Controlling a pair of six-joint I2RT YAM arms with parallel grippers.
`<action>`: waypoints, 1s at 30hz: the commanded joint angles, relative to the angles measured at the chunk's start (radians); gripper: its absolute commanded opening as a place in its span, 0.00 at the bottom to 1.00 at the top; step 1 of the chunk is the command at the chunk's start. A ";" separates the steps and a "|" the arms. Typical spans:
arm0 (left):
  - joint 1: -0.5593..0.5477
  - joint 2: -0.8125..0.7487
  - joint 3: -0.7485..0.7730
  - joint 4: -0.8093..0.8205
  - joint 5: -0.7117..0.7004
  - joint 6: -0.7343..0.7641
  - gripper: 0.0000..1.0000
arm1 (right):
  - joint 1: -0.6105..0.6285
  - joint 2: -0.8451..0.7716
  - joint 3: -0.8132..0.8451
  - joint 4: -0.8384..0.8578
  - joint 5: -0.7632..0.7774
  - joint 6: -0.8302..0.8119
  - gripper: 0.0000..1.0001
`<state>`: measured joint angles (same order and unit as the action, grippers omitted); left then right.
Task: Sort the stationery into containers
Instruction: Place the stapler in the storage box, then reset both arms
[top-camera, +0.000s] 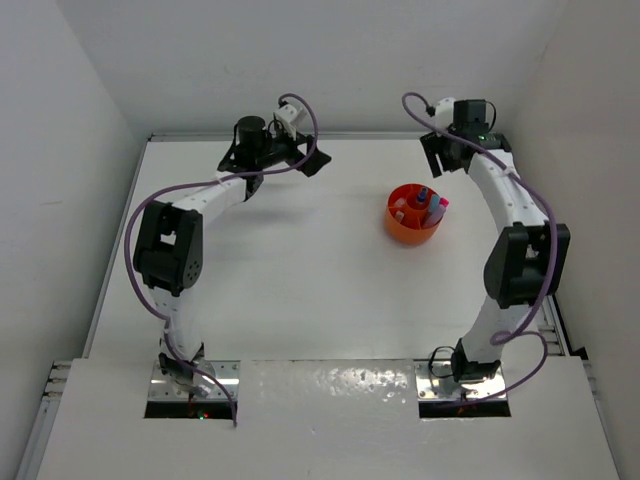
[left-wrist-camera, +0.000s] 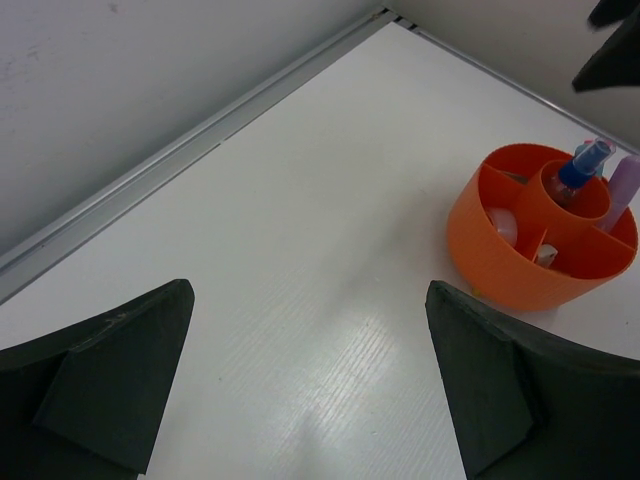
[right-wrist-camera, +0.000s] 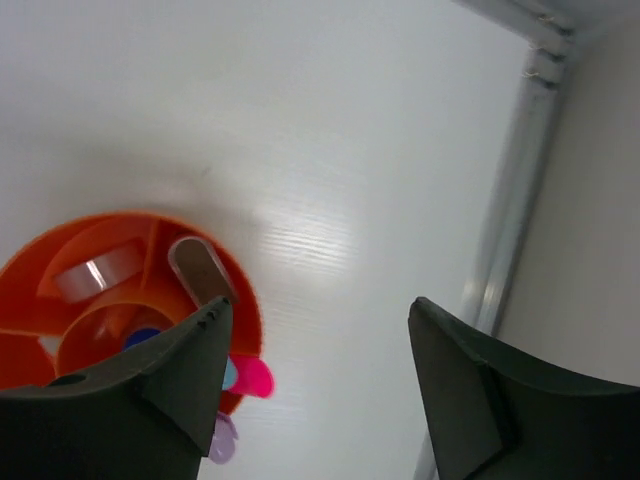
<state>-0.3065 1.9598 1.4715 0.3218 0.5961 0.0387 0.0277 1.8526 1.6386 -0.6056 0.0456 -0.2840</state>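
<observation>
The round orange tub (top-camera: 414, 228) stands on the white table right of centre, with several stationery pieces in its compartments. The left wrist view shows the tub (left-wrist-camera: 485, 245) holding a blue-capped bottle (left-wrist-camera: 586, 165) and a pale stick (left-wrist-camera: 623, 185). From the right wrist, the tub (right-wrist-camera: 45, 262) holds a tan eraser block (right-wrist-camera: 200, 268), a blue cap (right-wrist-camera: 145, 338) and a pink marker end (right-wrist-camera: 252, 378). My right gripper (right-wrist-camera: 320, 302) hangs open and empty just behind the tub (top-camera: 440, 158). My left gripper (left-wrist-camera: 308, 290) is wide open over bare table at the back middle (top-camera: 303, 148).
The table's raised metal edge (right-wrist-camera: 510, 230) and the right wall run close beside the right gripper. The back edge rail (left-wrist-camera: 200, 145) lies ahead of the left gripper. White walls enclose the table on three sides.
</observation>
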 joint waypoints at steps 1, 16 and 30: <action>-0.011 -0.102 0.003 -0.003 0.007 0.070 1.00 | 0.009 -0.151 -0.041 0.162 0.262 0.199 0.72; -0.085 -0.549 -0.465 -0.173 -0.837 0.095 1.00 | -0.187 -0.854 -0.789 -0.108 0.494 1.032 0.99; -0.089 -0.920 -0.818 -0.188 -0.863 -0.071 1.00 | -0.187 -1.190 -0.823 -0.422 0.588 1.214 0.99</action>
<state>-0.3916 1.0908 0.6804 0.0933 -0.2424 0.0238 -0.1574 0.6765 0.7879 -0.9600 0.5949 0.8822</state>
